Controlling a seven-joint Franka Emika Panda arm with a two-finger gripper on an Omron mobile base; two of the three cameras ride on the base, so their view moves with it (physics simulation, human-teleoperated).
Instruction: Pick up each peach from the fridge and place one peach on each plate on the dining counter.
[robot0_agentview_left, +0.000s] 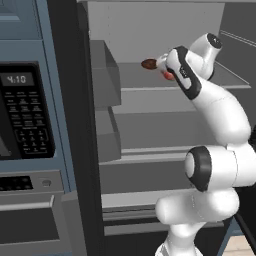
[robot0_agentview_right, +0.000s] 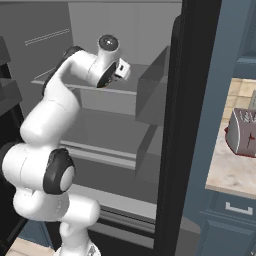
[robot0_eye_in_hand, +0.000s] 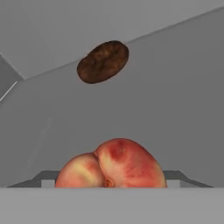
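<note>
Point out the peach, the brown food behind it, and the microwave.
peach (robot0_eye_in_hand: 114, 164): hand view, centre of its red-orange skin, low in frame.
brown food (robot0_eye_in_hand: 103, 61): hand view, middle of its dark body on the shelf.
microwave (robot0_agentview_left: 22, 112): left base view, on its black keypad.

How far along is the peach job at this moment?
Early. Nothing looks delivered. The white arm's claw is at the open fridge's upper grey shelf, where the round orange-red peach is held between its fingers, near a dark brown oval food item. Carrying and plating remain.
</note>
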